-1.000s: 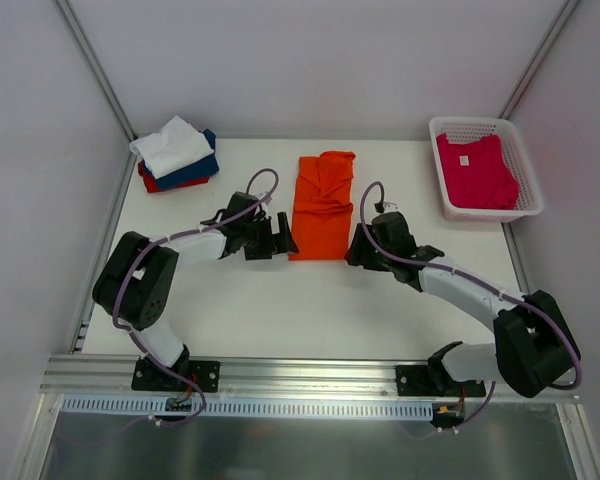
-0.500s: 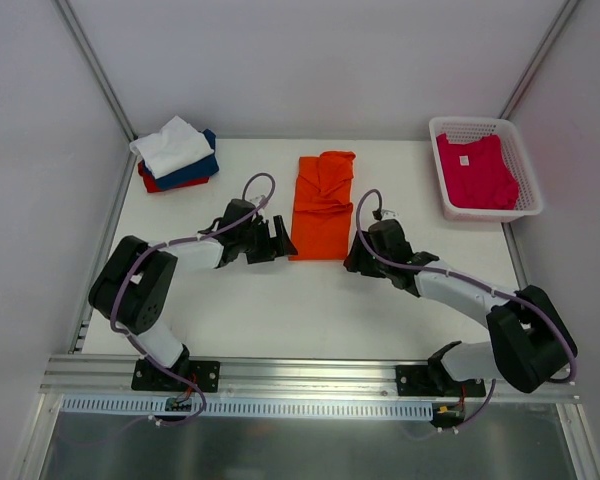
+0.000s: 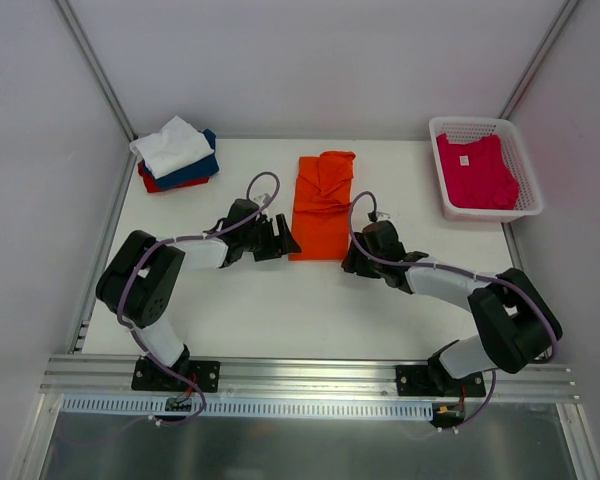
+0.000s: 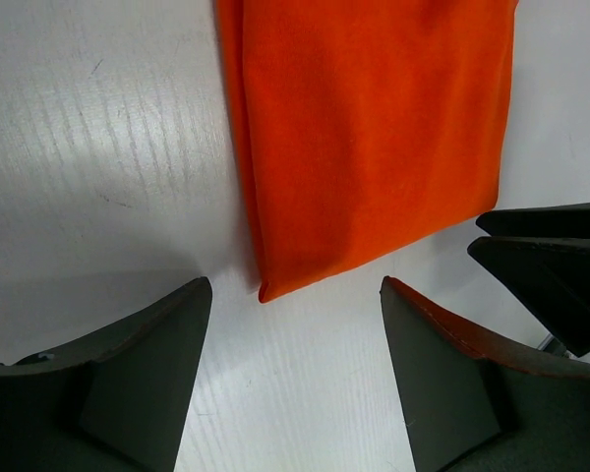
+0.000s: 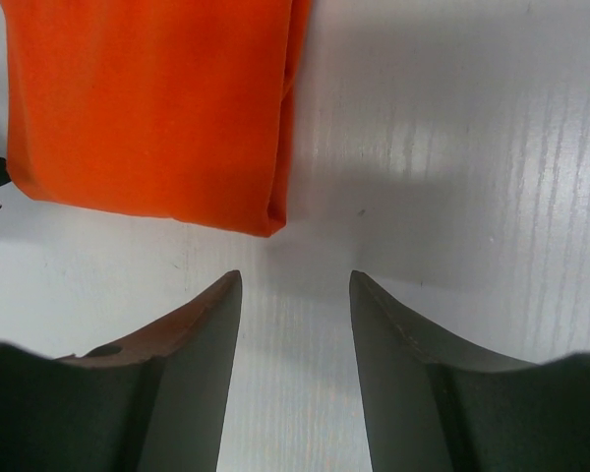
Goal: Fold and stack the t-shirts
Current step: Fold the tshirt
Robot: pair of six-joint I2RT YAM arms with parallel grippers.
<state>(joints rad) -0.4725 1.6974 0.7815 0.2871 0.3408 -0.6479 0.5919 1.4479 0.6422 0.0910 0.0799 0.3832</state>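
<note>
Both grippers have closed in on the near end of the orange t-shirt (image 3: pixel 322 205) over the last second. The left gripper (image 3: pixel 285 240) edged a touch right toward the near-left corner. The right gripper (image 3: pixel 349 258) mostly came down by the near-right corner, and only the right arm sits lower over the table (image 3: pixel 280 310) than a second ago. The shirt itself has not moved: same long strip, folded lengthwise, mid-table, running near to far, wrinkled at the far end. Left wrist view: jaws apart, medium gap, nothing between them, near-left cloth corner just ahead of the gap on bare table. Right wrist view: jaws apart but narrower, nothing held, near-right corner just ahead and slightly left of the gap. Neither seems to touch the cloth yet. From the top view I cannot tell whether the jaws have narrowed since a second ago. Rest unchanged: folded stack (image 3: pixel 177 158) at far left, white on top, navy and red under it; magenta t-shirt (image 3: pixel 475 172) lying in the white mesh basket (image 3: pixel 485 122) at far right. Judgement: this is the setup for a two-corner pinch of the near hem, probably to fold the strip in half toward the far side before stacking. That leaves one shirt mid-fold and one not yet started.
</note>
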